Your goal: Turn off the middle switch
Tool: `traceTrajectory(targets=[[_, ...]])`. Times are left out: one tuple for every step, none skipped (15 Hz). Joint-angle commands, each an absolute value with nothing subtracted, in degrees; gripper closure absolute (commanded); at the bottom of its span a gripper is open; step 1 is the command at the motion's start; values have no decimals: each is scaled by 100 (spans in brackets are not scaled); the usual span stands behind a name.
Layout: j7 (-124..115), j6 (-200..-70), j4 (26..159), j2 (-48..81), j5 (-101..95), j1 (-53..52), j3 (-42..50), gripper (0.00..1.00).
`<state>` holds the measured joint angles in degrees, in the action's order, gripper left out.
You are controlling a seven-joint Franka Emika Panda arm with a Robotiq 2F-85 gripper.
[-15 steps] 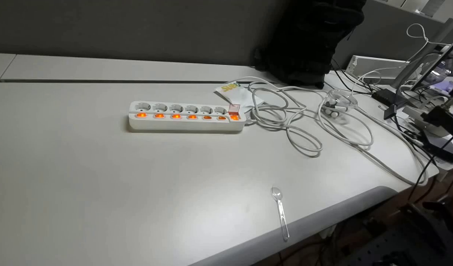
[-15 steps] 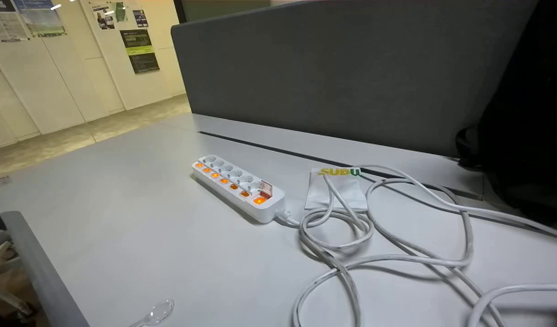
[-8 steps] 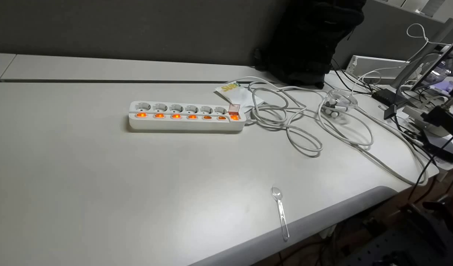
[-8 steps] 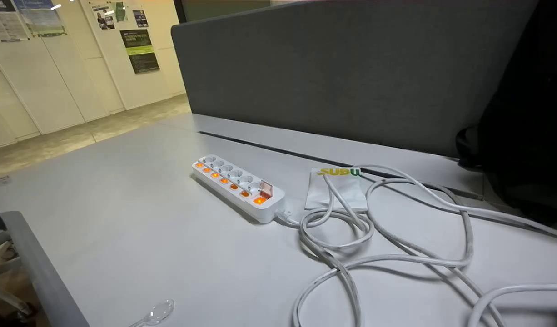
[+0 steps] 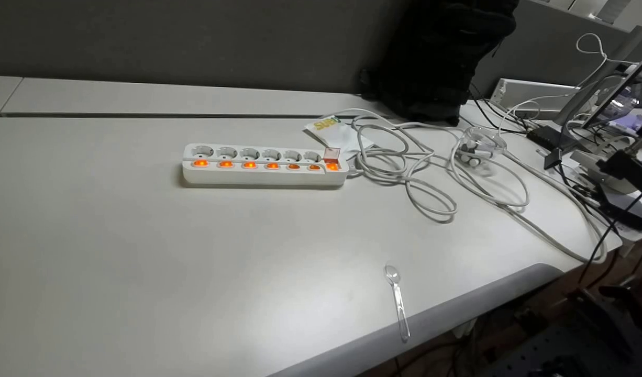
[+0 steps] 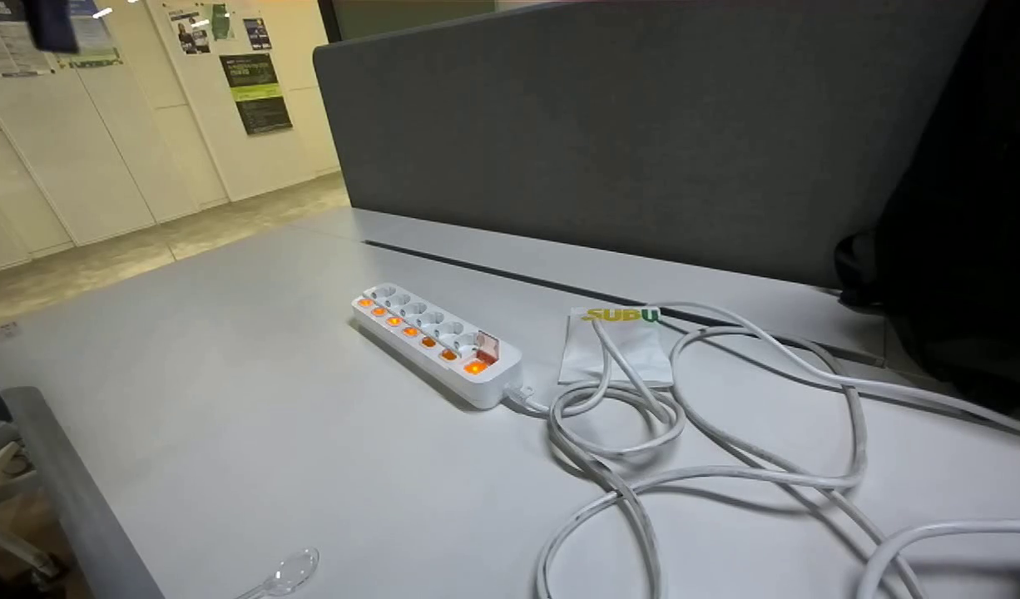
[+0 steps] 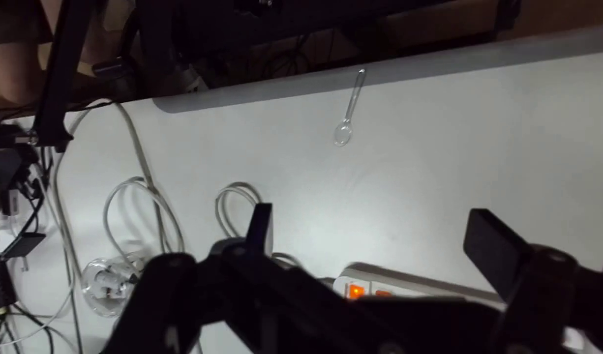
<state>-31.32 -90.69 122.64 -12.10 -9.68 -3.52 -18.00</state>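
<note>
Orange switches [image 5: 272, 165] line the power strip [image 5: 262, 175], mid-frame in both exterior views. Low in the wrist view, fingers [image 7: 496, 250] stand spread.

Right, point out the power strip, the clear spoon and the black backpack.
Power strip [image 5: 263, 176]: in an exterior view, on its long white side.
Clear spoon [image 7: 350, 108]: in the wrist view, on its handle, near the bowl.
Black backpack [image 5: 440, 58]: in an exterior view, on the middle of its body.
</note>
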Motion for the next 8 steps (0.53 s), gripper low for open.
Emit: traceTrajectory(targets=[[-3970,-9539,12030,-539,-1788,-391,-1669,0],[-4204,-9834,12024,-378,-1968,-415,-1605,0],[-4439,-10108,12020,-233,-2090,-444,-1539,0],[-4670,-10493,12044,-116,-2150,-469,-1465,0],[-4898,-10832,12054,7,-2221,-495,-1398,0],[-5099,-11191,12063,130,-2129,-509,-1316,0],[-5209,-11487,12072,243,-2006,-525,-1237,25],[-5262,-11769,12077,367,-1875,-537,-1159,25]])
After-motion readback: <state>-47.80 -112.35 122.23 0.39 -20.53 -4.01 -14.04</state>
